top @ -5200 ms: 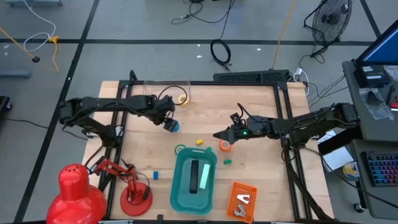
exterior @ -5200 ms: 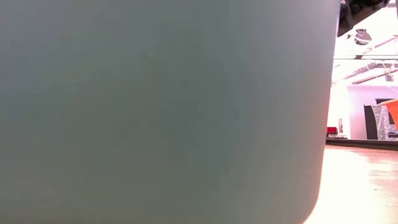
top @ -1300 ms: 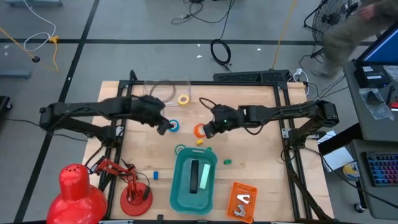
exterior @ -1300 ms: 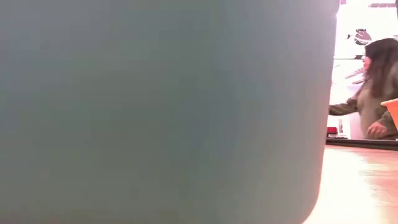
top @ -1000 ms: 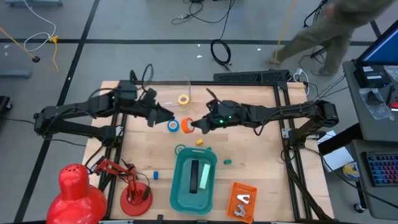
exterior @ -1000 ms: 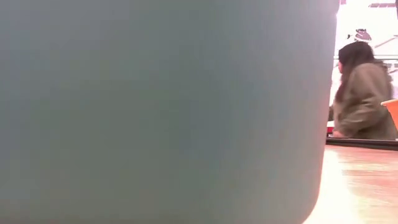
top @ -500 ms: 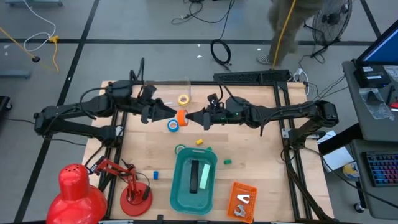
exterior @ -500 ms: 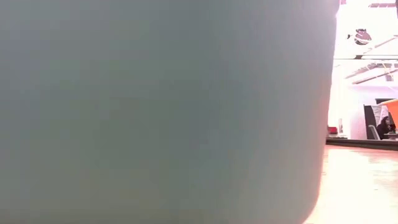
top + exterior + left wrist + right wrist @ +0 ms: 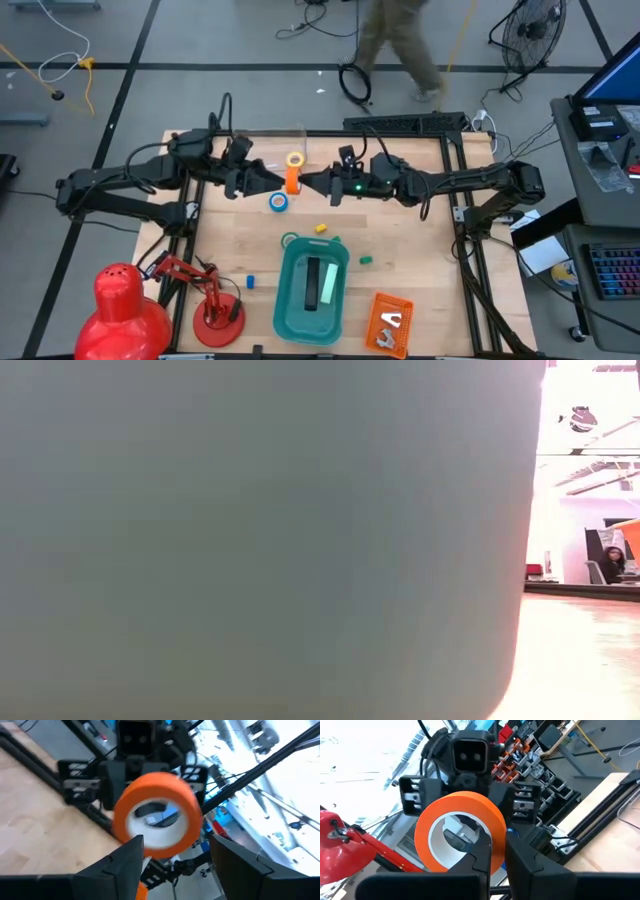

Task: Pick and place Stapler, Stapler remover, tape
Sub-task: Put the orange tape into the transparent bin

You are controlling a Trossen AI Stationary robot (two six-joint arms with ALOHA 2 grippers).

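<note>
Orange tape roll (image 9: 292, 182) hangs in the air over the far middle of the table (image 9: 420, 250), pinched through its wall by the right gripper (image 9: 490, 852), one finger inside the core. It looks light, stiff and smooth; the rim offers the best hold. Left gripper (image 9: 172, 865) faces it with jaws part open just short of the roll, holding nothing.

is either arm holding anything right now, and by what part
The right gripper holds the orange tape roll by its ring wall, one finger inside the hole and one outside. The left gripper is part open just short of the roll, not gripping.
</note>
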